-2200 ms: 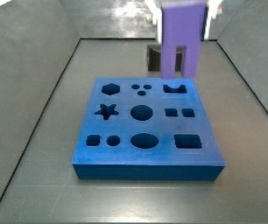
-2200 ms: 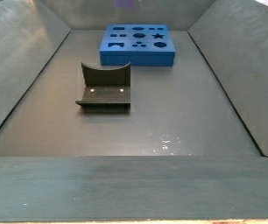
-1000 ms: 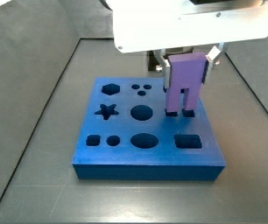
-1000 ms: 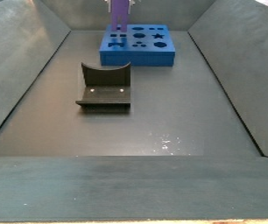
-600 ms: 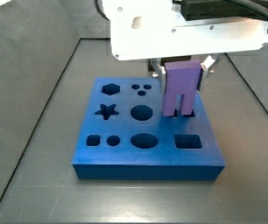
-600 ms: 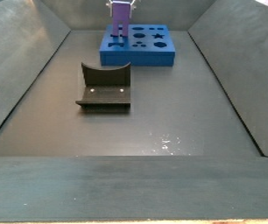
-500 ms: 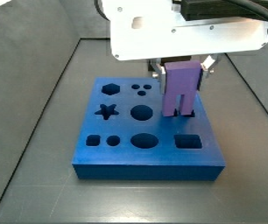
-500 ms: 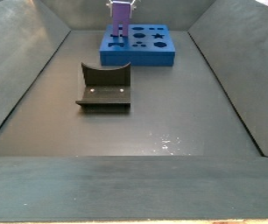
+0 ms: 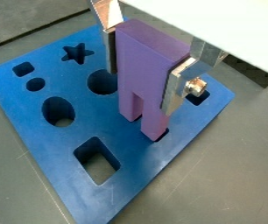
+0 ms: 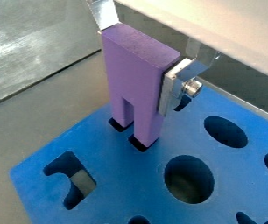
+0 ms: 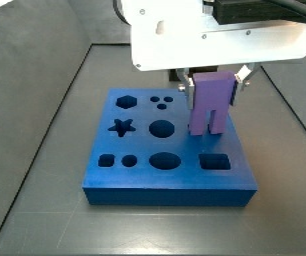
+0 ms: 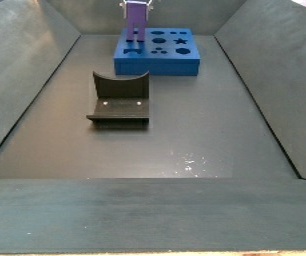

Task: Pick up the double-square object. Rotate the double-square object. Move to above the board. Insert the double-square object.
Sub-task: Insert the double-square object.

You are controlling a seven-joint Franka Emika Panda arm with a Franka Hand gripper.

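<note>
The gripper [image 9: 146,54] stands over the board [image 9: 31,114], its silver fingers [image 9: 105,15] clamped on the upper part of the double-square object [image 9: 143,74]. The object hangs upright, long axis vertical, directly below the fingers. Its two lower legs point down at the paired square cutouts; in a wrist view the leg tips [image 10: 134,134] sit right by these holes. In a side view the object [image 11: 211,102] stands over the board's [image 11: 122,175] right-hand column of cutouts. Judgement: the legs appear slightly off the holes, toward the large rectangular cutout, so insertion calls for a small shift away from that cutout, then a straight descent along the object's long axis, without tilt.
</note>
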